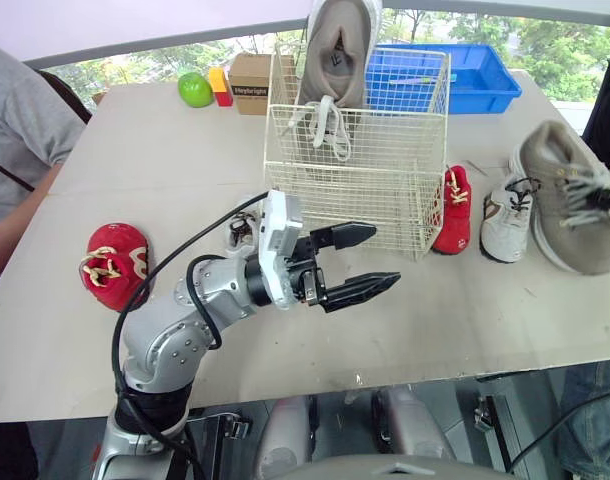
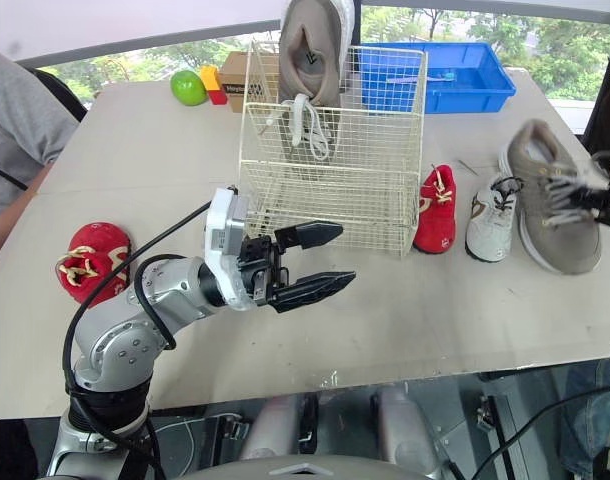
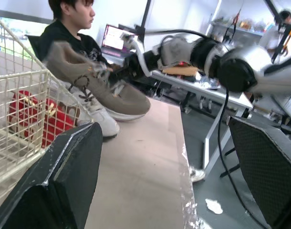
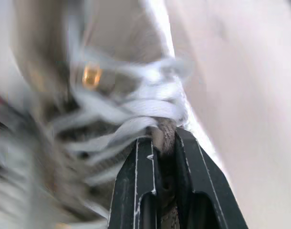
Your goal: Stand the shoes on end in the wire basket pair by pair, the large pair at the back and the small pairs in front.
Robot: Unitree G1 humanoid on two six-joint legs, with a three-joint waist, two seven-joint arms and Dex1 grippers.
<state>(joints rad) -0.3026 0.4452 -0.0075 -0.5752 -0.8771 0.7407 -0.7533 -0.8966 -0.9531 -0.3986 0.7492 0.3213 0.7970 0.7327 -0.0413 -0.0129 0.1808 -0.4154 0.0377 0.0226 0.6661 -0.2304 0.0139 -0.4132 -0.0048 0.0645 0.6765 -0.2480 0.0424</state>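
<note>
The basket (image 1: 357,170) stands in the middle of the table (image 1: 135,150), toward its far edge. One big grey shoe (image 1: 337,50) is already on end in the basket's back part, its upper end rising above the rim and its white laces hanging down over the wire. The second big grey shoe (image 1: 565,195) is at the table's right edge, tilted, with the right claw (image 4: 163,139) clamped tight on its laces and tongue. A small white shoe (image 1: 505,218) lies just beside it, and a small red shoe (image 1: 453,208) leans against the basket's right side. Another small white shoe (image 1: 243,232) sits by the basket's front left corner, partly hidden behind the left arm. Another small red shoe (image 1: 113,262) lies near the table's left edge. The left claw (image 1: 385,257) hovers over the table just in front of the basket, fingers spread apart and holding nothing. Along the far edge are a blue tray (image 1: 475,75) behind the basket, a cardboard box (image 1: 250,82), a red and yellow block (image 1: 220,85) and a green apple (image 1: 195,90). A person in a grey top (image 1: 15,130) sits at the left edge.
</note>
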